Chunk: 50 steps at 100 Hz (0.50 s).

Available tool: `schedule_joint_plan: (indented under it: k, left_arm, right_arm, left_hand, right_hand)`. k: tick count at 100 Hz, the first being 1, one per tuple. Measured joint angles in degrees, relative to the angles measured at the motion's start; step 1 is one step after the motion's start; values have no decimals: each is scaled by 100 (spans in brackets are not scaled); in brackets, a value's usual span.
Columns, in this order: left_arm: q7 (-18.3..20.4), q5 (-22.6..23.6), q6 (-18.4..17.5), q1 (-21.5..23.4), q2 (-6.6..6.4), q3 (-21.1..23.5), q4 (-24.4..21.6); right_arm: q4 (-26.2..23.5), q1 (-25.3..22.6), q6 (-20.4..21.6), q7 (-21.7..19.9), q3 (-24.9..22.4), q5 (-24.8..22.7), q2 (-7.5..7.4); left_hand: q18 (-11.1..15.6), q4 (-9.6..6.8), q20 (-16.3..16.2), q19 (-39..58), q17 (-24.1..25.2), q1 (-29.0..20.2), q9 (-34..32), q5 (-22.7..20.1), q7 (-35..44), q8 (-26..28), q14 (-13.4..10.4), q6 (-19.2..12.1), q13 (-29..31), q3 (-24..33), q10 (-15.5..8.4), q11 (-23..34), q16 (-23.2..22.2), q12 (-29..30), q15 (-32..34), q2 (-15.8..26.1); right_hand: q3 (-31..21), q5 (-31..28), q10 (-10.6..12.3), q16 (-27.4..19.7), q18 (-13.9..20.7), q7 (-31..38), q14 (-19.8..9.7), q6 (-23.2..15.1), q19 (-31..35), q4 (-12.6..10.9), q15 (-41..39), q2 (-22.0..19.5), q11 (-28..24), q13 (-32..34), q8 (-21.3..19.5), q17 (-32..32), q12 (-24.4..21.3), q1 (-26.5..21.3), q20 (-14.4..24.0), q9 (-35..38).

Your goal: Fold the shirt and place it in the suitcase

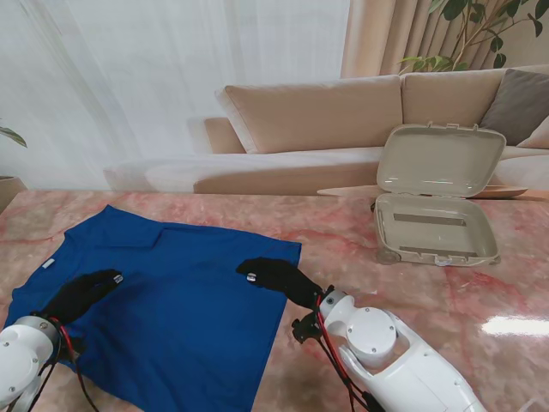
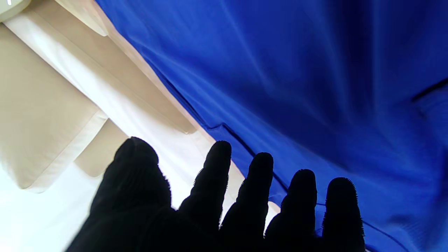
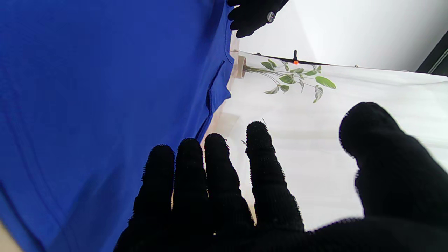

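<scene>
Lying flat across the frame's lower left: blue shirt (image 1: 163, 309), partly folded.
Hovering, perhaps resting, over it: left hand (image 1: 81, 294) and right hand (image 1: 276, 276), fingers spread, gripping nothing; standing open at upper right: suitcase (image 1: 436, 199).

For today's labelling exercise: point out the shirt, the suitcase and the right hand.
shirt (image 1: 180, 300), stand view, middle of the cloth.
suitcase (image 1: 439, 159), stand view, raised lid.
right hand (image 1: 276, 275), stand view, back of the glove.

— Where's the shirt (image 1: 171, 300)?
— Blue, spread mostly flat on the desk's left half, one upper corner folded over.
— And the suitcase (image 1: 437, 206)?
— Beige hard shell, far right, lid standing open, well apart from the shirt.
</scene>
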State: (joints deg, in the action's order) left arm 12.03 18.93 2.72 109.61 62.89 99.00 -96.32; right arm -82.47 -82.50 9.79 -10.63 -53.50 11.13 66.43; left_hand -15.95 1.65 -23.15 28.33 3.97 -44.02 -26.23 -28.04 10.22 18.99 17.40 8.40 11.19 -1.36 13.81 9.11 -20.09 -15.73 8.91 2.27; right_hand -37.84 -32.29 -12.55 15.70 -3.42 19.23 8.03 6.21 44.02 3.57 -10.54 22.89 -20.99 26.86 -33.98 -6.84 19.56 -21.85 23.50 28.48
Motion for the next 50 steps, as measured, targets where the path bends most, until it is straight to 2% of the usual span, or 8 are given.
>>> schedule_joint_plan:
  k: [24,37,50]
  left_arm:
    - [24,-9,25,68,-7,8,132]
    - [55,0,26,109,-16,14,149]
    - [51,-26,46,121,-25,2,152]
  right_arm:
    - [368,199,-27,-113,192,103,81]
    - [461,257,-43,-225,241,126,88]
    - [565,313,-61,-430,258,126,84]
  left_hand:
    - [98,0,80,0,0,0,0,0,1,0,-9,-8,0,0,-1,60,-1,0,1,0]
    - [398,0,135,-1,95,0,0,0,1,0,-53,-9,0,0,-2,61,-1,0,1,0]
    - [519,0,144,-20,173,0,0,0,1,0,-117,-9,-70,0,-5,62,-1,0,1,0]
  right_hand:
    - [-52,0,9,0,74,58,-4,1,159,0,-146,-25,-207,-5,-65,86,76,0,-76,0]
    - [-72,2,13,0,121,58,-17,1,221,0,-200,-49,-237,-10,-66,92,84,0,-82,-64]
    - [-73,7,14,0,137,58,-58,1,229,0,-201,-51,-251,-28,-66,144,87,0,-146,-108]
